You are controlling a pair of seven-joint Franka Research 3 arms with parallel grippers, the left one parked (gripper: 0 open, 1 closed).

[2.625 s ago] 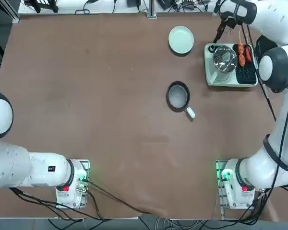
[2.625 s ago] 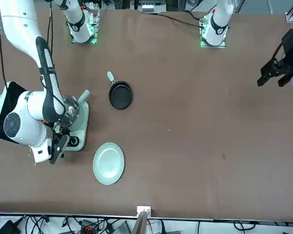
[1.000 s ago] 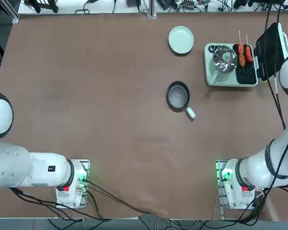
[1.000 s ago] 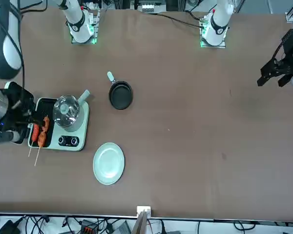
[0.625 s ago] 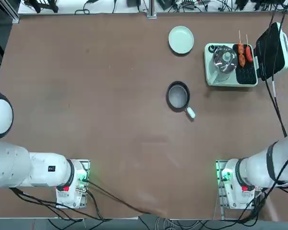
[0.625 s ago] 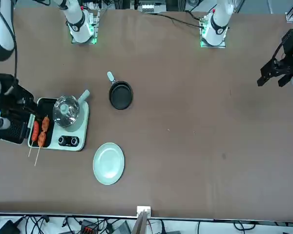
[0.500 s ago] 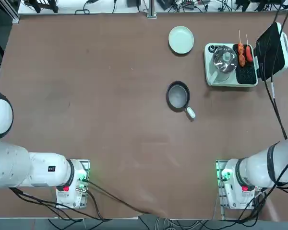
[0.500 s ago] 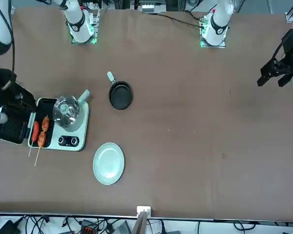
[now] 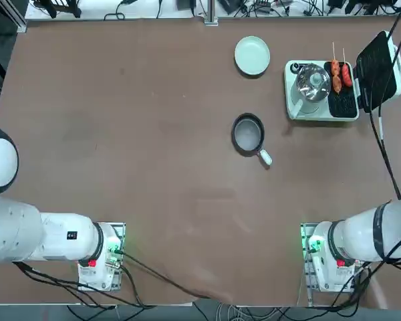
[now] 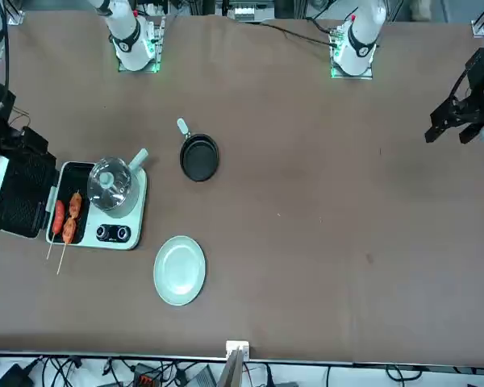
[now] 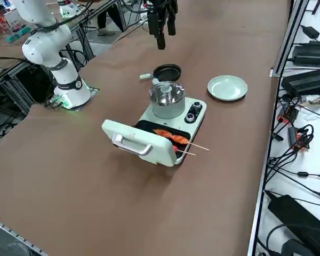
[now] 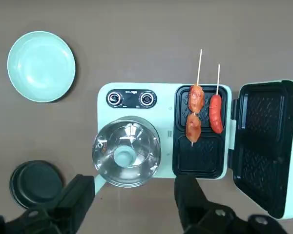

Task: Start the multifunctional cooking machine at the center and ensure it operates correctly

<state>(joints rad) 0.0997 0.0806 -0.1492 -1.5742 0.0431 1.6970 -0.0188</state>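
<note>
Hovering high above the cooker [image 12: 163,131], the right gripper [image 12: 132,192] has its fingers spread apart and holds nothing. The cooker sits near the table's [image 9: 120,100] far right edge, grill lid [image 12: 266,146] flung open, sausages [image 12: 202,114] on the plate, pot [image 12: 126,152] beside two knobs [image 12: 131,99]. Whether a knob is turned cannot be told; any press calls for descending onto those knobs.

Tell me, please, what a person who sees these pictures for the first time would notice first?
First, the mint-green cooking machine near the table's far right: its grill lid lies folded open, sausage skewers rest on the grill plate, and a steel pot sits beside them, behind two knobs. The right gripper hangs high above it, jaws open. A pale green plate and a small black pan lie to the machine's left.
</note>
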